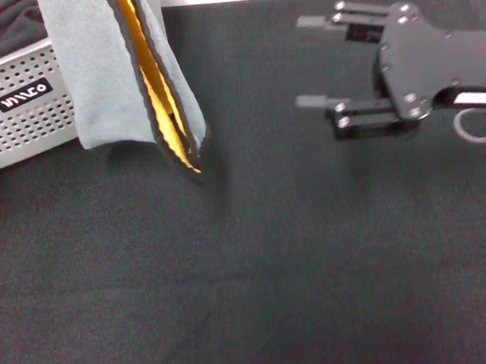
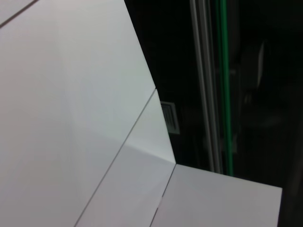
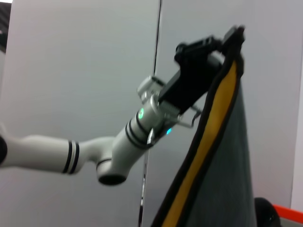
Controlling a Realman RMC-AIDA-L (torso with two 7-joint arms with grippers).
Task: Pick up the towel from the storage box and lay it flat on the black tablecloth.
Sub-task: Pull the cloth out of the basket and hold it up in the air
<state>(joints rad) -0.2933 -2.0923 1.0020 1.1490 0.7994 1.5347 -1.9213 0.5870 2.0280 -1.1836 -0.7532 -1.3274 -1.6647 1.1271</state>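
Grey-and-orange towel [image 1: 106, 75] hangs folded, pinched at its top by the left gripper [image 3: 215, 45]; lower edge hangs above the black tablecloth [image 1: 252, 283] beside the storage box [image 1: 17, 125]. Right gripper [image 1: 317, 60] hovers well apart, fingers [image 1: 313, 102] spread, empty.

White wall panels [image 3: 71, 71] with thin dark seams stand behind the work area. Beside another run of white panels [image 2: 61, 94] lies a dark recess holding a metal post [image 2: 204, 85] and a green vertical strip [image 2: 223, 80].
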